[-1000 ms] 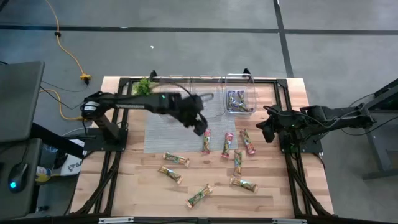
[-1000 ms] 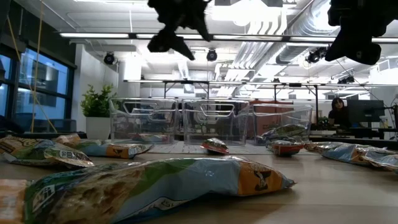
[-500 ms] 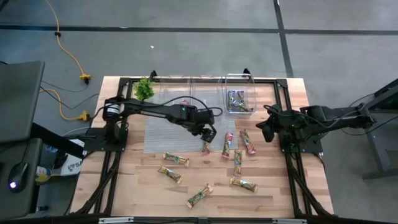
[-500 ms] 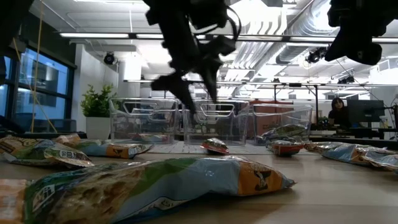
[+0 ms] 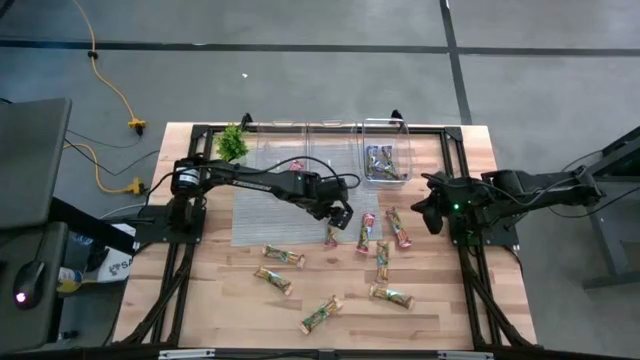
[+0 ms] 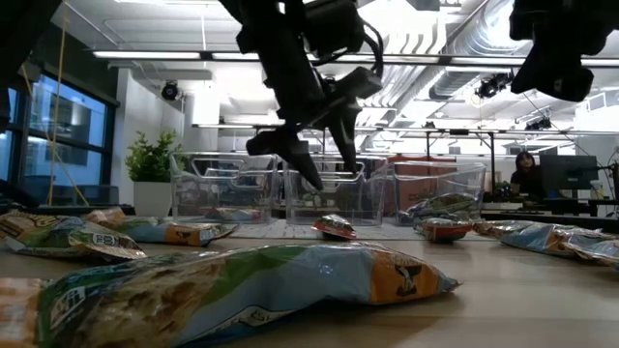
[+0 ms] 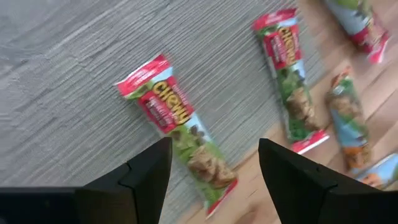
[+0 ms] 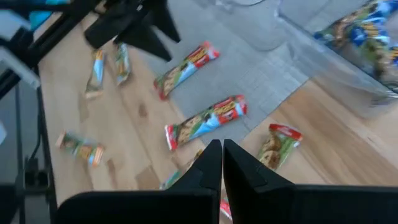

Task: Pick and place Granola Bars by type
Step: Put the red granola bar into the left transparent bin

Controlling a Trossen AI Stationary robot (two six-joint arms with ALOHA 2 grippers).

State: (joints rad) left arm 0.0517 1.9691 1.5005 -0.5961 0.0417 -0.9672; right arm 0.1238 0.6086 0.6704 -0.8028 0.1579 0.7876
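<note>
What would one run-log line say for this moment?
left gripper: open, above red granola bar on grey mat | right gripper: shut, waiting at right | nothing held

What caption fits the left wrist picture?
Open left gripper hovers above a red-ended granola bar lying on the grey mat.

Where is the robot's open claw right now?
In the high view, the left gripper hangs open near the table's middle, just above a red granola bar at the grey mat's edge.
</note>
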